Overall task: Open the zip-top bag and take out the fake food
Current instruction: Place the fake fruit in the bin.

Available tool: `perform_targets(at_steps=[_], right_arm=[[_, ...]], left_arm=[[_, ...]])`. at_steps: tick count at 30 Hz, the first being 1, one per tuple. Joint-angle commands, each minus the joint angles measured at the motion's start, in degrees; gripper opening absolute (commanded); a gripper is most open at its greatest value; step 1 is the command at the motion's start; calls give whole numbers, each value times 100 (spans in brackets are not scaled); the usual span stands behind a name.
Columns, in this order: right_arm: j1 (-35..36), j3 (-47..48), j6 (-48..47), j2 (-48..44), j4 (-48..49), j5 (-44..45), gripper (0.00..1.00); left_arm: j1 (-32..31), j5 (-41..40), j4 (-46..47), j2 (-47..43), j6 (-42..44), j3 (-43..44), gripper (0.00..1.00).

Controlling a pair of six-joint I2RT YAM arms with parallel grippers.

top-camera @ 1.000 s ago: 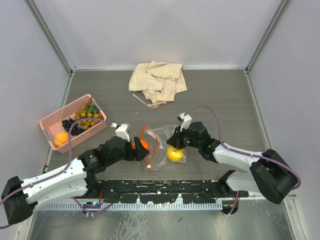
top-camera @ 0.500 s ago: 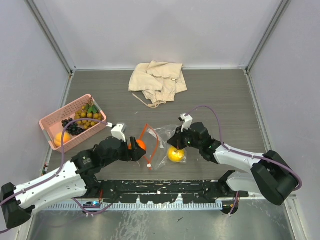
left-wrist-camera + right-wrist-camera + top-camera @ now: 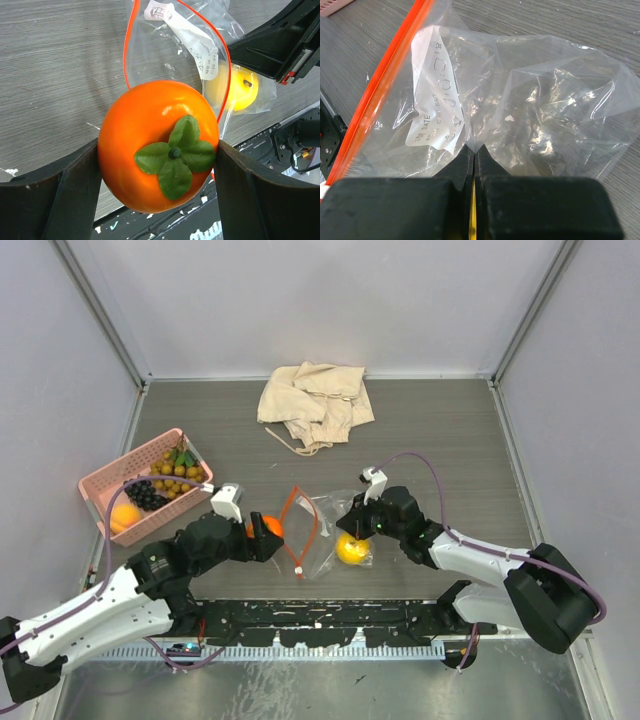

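Zip-top bag [image 3: 318, 525] lies on the near middle of the table [image 3: 450, 440] in your overhead view, its orange-red zip strip looped open toward the left. Just left of that mouth, your left gripper [image 3: 264, 531] holds an orange fruit [image 3: 266, 527]. Your right gripper [image 3: 352, 524] pinches the bag's right side, with the lemon [image 3: 351, 549] inside the plastic on its near side. At the left, a pink basket [image 3: 95, 492] carries grapes [image 3: 143, 492], a berry cluster [image 3: 178, 475] and a second orange [image 3: 122, 518]. A beige cloth [image 3: 312, 400] sits at the far edge.

From your left wrist, the fingers [image 3: 75, 192] stand wide, clamped on either side of the orange fruit [image 3: 155, 145], its green leaves facing the lens. Beyond it lie the zip-top bag [image 3: 170, 50] and the lemon [image 3: 240, 90].

From your right wrist, the fingers [image 3: 535, 210] are pressed together on a fold of the bag's clear plastic [image 3: 530, 110], the zip strip running along the left.
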Motion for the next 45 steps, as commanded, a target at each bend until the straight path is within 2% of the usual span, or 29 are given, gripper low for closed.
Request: perform_targets(at_steps=[1,21,30,36,45], right_arm=[[26,17,-74,-178,302,104,1],[25,-19,-66,-213,310,120,1],[20,-39,-66,-226,328,116,1],[21,-67,-65,-293,328,129,1],[12,-94,-74,-324,328,137,1]], left_arm=[[-17,-222,-158,-108,180,376,36],[5,-759,-828,18,827,1152,37],[273,-949,-1085,201,1297,1542,37],[944,-709,-1072,232,1687,1683,35],[2764,524,-922,582,2176,1790,34]])
